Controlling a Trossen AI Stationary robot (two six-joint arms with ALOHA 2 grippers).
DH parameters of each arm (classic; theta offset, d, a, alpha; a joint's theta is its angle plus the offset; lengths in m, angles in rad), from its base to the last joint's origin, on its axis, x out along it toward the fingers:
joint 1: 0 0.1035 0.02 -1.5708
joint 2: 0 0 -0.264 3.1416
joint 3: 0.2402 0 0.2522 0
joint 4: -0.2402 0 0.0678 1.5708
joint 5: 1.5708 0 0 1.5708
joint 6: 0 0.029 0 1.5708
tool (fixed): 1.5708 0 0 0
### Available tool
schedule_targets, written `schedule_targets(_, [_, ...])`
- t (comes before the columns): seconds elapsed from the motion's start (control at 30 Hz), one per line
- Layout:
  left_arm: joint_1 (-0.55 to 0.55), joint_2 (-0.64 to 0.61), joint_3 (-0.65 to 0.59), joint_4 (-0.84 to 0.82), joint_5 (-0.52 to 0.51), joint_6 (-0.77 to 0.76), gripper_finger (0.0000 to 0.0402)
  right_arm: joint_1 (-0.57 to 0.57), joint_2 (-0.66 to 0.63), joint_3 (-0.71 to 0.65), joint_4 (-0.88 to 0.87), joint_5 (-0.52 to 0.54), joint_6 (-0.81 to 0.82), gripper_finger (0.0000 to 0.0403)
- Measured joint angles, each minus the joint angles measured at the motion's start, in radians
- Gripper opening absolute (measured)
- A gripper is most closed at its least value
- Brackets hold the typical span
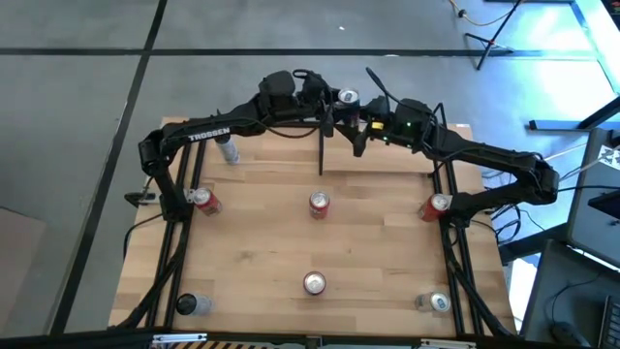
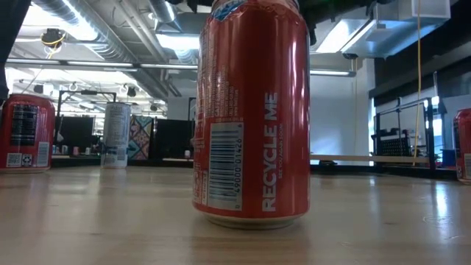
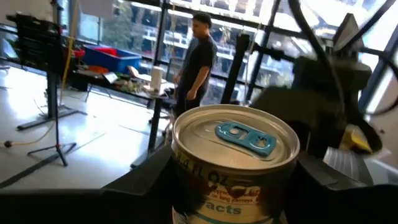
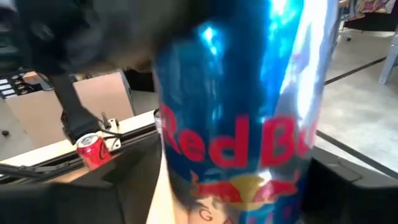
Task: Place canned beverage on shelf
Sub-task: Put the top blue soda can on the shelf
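A blue and silver canned beverage (image 1: 347, 97) is upright in the air above the table's far edge, where my two arms meet. My left gripper (image 1: 337, 103) reaches it from the left and is shut on it; the left wrist view shows the can's top with its blue tab (image 3: 245, 137). My right gripper (image 1: 361, 114) comes from the right and is open, with its fingers on either side of the can (image 4: 239, 118) and a gap showing beside one finger. A thin light-wood shelf (image 2: 368, 157) with black posts shows far back in the low view. My left gripper pinches the can's side wall just below the top rim (image 3: 181, 169) between its two fingers, one on each opposite side. The fingers (image 3: 140, 183) come in level from the table's left. The can stands upright in the hold, lifted clear of the table.
Several more cans stand on the tabletop: red ones (image 1: 201, 201) (image 1: 319, 203) (image 1: 435, 206) (image 1: 314, 282), a silver one (image 1: 229, 150) at the far left, and others at the near corners. A black upright post (image 1: 321, 145) stands below the grippers. A person (image 3: 198, 59) is in the room beyond.
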State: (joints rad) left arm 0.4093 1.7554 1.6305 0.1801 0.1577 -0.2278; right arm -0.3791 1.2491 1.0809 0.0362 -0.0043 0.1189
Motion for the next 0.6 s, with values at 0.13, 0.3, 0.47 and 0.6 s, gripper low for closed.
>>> schedule_targets(0.13, [0.036, -0.001, 0.0, 0.003, 0.113, 0.01, 0.0198, -0.011, -0.069, 0.0, -0.071, 0.008, -0.047, 0.0329])
schedule_targets(0.3, [0.087, 0.019, 0.0, -0.038, 0.175, 0.065, 0.0208, -0.072, -0.173, 0.002, -0.188, -0.007, -0.079, 0.0336])
schedule_targets(0.47, [0.129, 0.059, 0.0, -0.001, 0.253, 0.083, 0.0208, -0.143, -0.212, 0.001, -0.281, -0.015, -0.098, 0.0331])
schedule_targets(0.6, [0.122, 0.075, 0.0, 0.011, 0.378, 0.082, 0.0208, -0.184, -0.203, 0.0, -0.374, -0.109, -0.067, 0.0331])
